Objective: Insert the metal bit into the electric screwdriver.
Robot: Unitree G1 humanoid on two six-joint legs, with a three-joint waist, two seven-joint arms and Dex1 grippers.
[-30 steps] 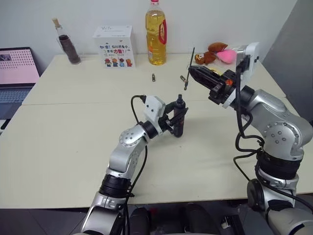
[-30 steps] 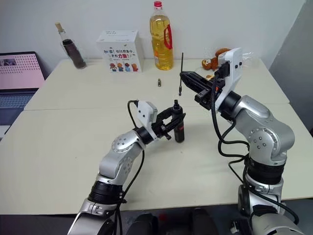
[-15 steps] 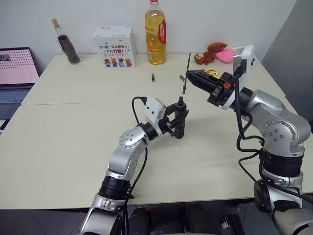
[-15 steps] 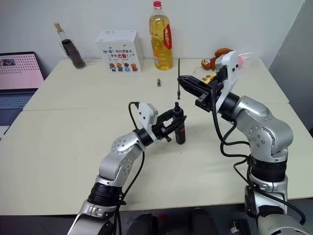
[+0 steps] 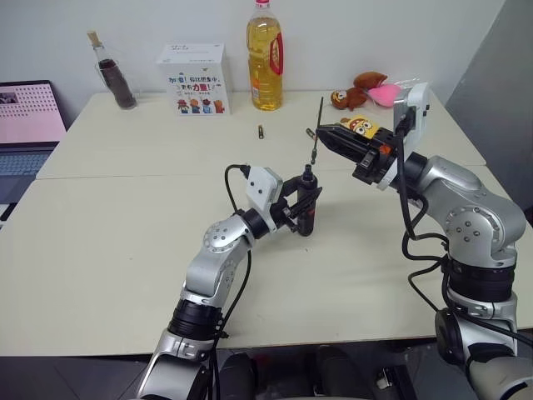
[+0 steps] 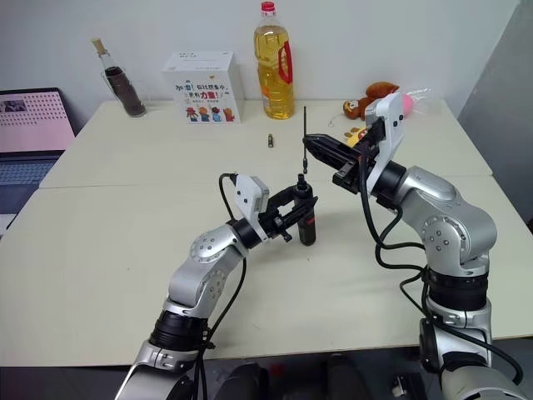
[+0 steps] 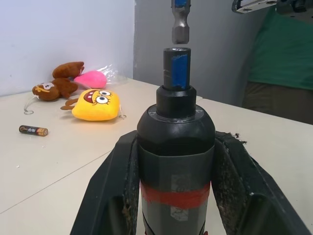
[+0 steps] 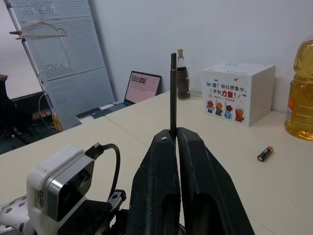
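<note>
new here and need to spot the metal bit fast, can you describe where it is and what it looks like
Start at the tall yellow oil bottle at the back of the cream table, then come forward to the right gripper. Pinched upright in its black fingers is the thin dark grey metal bit, far longer and slimmer than the stubby battery lying nearby.

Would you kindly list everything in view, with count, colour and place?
electric screwdriver: one, black and red, upright in the left pincer
metal bit: one, dark grey, upright just above the chuck
oil bottle: one, yellow, table's far edge
box: one, white, beside the oil bottle
dark bottle: one, far left
batteries: two, dark, mid-table
plush toys: yellow, brown, pink, far right
laptop: one, far left
table: cream
left pincer: shut on the screwdriver
right pincer: shut on the bit
</note>
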